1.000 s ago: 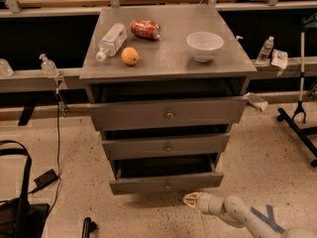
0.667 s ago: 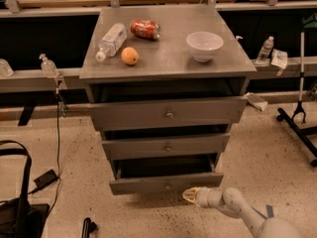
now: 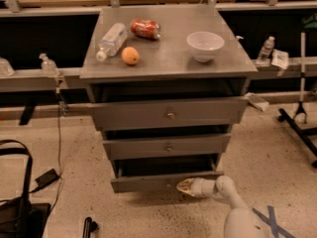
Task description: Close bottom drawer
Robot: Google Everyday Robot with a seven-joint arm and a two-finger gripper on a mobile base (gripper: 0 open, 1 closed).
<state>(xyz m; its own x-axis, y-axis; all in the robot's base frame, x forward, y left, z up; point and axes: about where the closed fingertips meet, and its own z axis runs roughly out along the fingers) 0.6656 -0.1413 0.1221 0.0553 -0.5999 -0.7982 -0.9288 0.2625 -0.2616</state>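
Observation:
The bottom drawer [image 3: 143,182] is the lowest and shortest-fronted of three dark grey drawers in a metal cabinet [image 3: 168,63]. It stands pulled out, with a dark gap above its front. My gripper [image 3: 184,185], white with a yellowish tip, is low to the floor right against the drawer's front, a little right of centre. The arm comes in from the lower right. The drawer's knob shows.
The top drawer [image 3: 148,114] and middle drawer [image 3: 143,148] are also partly out. A bottle [image 3: 112,39], red can [image 3: 145,28], orange [image 3: 130,56] and white bowl [image 3: 205,45] are on the cabinet top. A black bag [image 3: 20,214] and cable lie at left, a stand base [image 3: 297,125] at right.
My gripper has moved in from the floor in front of the cabinet to the bottom drawer's front. The drawer stands about where it was.

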